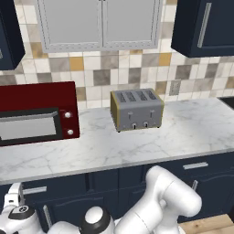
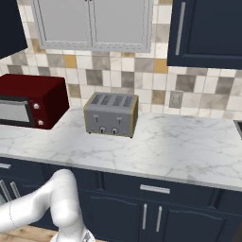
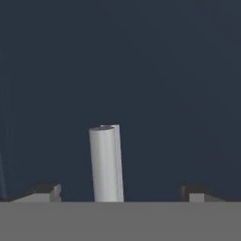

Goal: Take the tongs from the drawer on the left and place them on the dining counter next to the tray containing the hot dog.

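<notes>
The pincer (image 3: 120,193) stands wide, its two dark fingertips (image 3: 46,190) far apart at the bottom of the hand view and nothing gripped between them. Right between those tips rises a silver bar handle (image 3: 107,162), a pale cylinder running from six o'clock up toward the centre, set against a flat navy-blue front (image 3: 141,70). Whether that front is the drawer or a cabinet door, the hand view alone cannot settle, and the tips are not touching the bar as far as can be seen.

In the left base view the white arm (image 1: 160,201) bends low at five o'clock, in front of the navy cabinets. A drawer (image 1: 201,168) with a short horizontal silver handle sits shut under the marble surface (image 1: 114,146) at four o'clock; another short handle (image 1: 34,190) shows at eight o'clock. The tongs cannot be seen with the drawers closed.

On the surface a grey four-slot toaster (image 1: 136,109) stands at the centre, and a dark red microwave (image 1: 36,113) at nine o'clock, well apart from it. Behind them runs a wall of beige and grey tiles (image 1: 105,73), with grey-fronted upper cabinets (image 1: 100,23) at twelve o'clock.
</notes>
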